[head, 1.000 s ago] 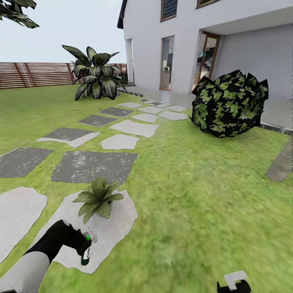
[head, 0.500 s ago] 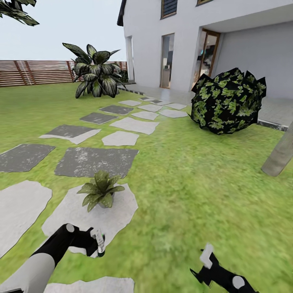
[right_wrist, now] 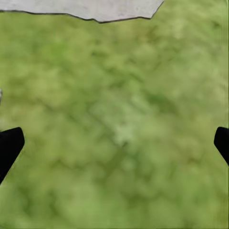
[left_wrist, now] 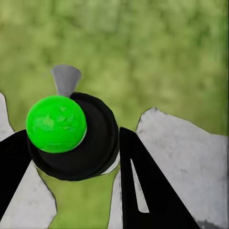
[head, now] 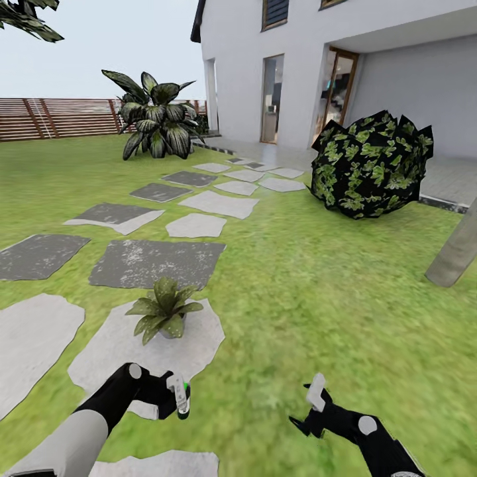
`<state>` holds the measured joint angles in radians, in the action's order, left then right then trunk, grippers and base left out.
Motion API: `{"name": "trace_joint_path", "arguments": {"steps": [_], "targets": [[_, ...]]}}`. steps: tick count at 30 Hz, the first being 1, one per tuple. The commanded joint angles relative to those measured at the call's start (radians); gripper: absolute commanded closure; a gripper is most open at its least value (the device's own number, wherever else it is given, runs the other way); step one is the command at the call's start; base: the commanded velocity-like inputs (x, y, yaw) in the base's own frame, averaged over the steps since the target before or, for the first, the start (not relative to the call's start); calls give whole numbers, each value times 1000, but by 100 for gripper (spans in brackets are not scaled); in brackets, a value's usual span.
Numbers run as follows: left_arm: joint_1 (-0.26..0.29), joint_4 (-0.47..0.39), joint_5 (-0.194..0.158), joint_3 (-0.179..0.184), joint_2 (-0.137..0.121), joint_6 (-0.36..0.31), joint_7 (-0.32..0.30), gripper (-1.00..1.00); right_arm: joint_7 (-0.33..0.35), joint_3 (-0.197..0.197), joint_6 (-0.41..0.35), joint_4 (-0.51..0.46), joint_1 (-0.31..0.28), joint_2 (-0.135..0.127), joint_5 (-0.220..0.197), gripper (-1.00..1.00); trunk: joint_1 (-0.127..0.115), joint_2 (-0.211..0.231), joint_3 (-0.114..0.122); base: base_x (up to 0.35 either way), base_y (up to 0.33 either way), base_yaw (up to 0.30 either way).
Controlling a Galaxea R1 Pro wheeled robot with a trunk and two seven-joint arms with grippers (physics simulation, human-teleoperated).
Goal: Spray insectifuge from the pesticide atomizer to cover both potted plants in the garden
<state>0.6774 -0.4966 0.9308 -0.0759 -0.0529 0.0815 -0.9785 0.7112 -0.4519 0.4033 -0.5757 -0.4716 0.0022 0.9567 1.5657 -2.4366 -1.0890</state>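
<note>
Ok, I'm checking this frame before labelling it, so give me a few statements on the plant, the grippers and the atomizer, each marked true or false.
1. The potted plant stands on a pale stone paver. True.
2. The left gripper holds the atomizer, with its green cap. True.
3. The right gripper grips a second bottle. False: its fingers are spread over bare lawn with nothing between them.
4. The potted plant sits behind the dark round bush. False: it is nearer the robot, left of the bush.
5. The atomizer lies on the grass. False: it is held between the left gripper's fingers.
</note>
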Motion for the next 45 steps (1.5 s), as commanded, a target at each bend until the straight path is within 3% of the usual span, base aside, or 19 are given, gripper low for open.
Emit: {"name": "trace_joint_path", "arguments": {"steps": [1, 3, 4, 7, 12, 16, 19, 29, 33, 38, 45], "targets": [[1, 0, 10, 1, 3, 8, -5, 100, 7, 4, 5, -1, -2, 7, 7, -100, 0, 0, -1, 0, 0, 0], [1, 2, 10, 21, 6, 8, -5, 100, 8, 42, 6, -3, -2, 14, 7, -100, 0, 0, -1, 0, 0, 0], [1, 3, 9, 26, 6, 8, -5, 100, 8, 52, 6, -3, -2, 15, 7, 100, 0, 0, -1, 0, 0, 0], [1, 4, 9, 34, 6, 8, -5, 100, 9, 68, 6, -4, -5, 30, 7, 100, 0, 0, -1, 0, 0, 0], [0, 4, 11, 36, 24, 9, -5, 100, 10, 79, 6, -4, -15, 93, 8, 100, 0, 0, -1, 0, 0, 0], [-1, 4, 12, 36, 38, 9, -4, 100, 9, 178, 5, -3, -17, 116, 7, 100, 0, 0, -1, 0, 0, 0], [-1, 4, 13, 37, 44, 10, 0, 100, 8, 206, 5, -3, -18, 118, 6, 100, 0, 0, -1, 0, 0, 0], [-3, 4, 15, 53, 58, 13, 6, 100, 8, 211, 5, -4, -18, 126, 5, 100, 0, 0, -1, 0, 0, 0], [-5, 4, 21, 77, 62, 15, 9, 100, 8, 211, 4, -4, -29, 133, 4, 100, 0, 0, -1, 0, 0, 0], [-6, 12, 20, 83, 64, 42, 87, 100, 8, 211, 3, -4, -42, 163, 4, 100, 0, 0, -1, 0, 0, 0], [-7, 31, 21, 84, 63, 48, 101, 100, 8, 211, 3, -4, -71, 172, 2, 100, 0, 0, -1, 0, 0, 0]]}}
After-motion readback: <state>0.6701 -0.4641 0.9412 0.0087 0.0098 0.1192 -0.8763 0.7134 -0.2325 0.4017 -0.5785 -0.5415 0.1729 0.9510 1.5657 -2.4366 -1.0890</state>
